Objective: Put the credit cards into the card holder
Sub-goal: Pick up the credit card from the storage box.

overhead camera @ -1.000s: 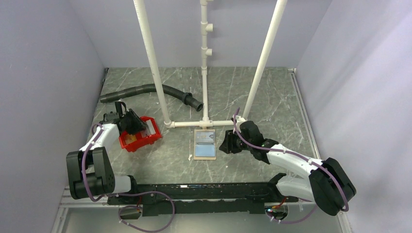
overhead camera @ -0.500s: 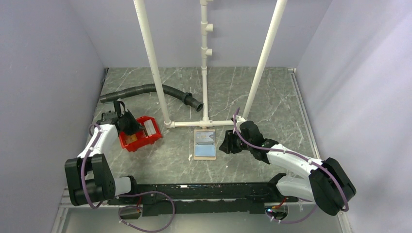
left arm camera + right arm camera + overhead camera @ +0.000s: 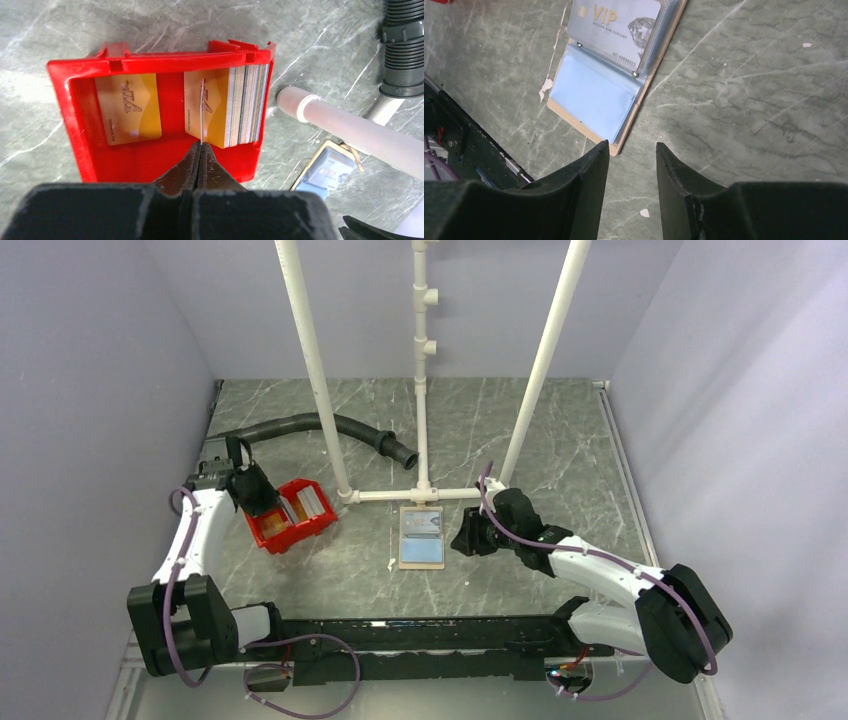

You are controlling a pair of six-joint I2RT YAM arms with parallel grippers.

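The credit cards stand as a stack (image 3: 245,105) on edge at the right end of a red bin (image 3: 150,60), and one gold card (image 3: 130,107) leans at the left. My left gripper (image 3: 200,146) is shut on the near edge of a single thin card (image 3: 201,110), seen edge-on in front of the stack. From above, that gripper (image 3: 252,492) sits at the bin's left side. The card holder (image 3: 596,100) lies open on the table, a silver VIP card (image 3: 619,30) in its far pocket. My right gripper (image 3: 631,147) stands open at the holder's near corner, holding nothing.
A grey corrugated hose (image 3: 300,427) lies behind the red bin (image 3: 292,516). A white pipe frame (image 3: 420,492) rises just beyond the card holder (image 3: 422,538), and one pipe end (image 3: 300,102) lies close to the bin. Walls close in on both sides.
The left gripper has shut on one card in the bin and drawn back to the left. The right arm and the card holder have not moved.
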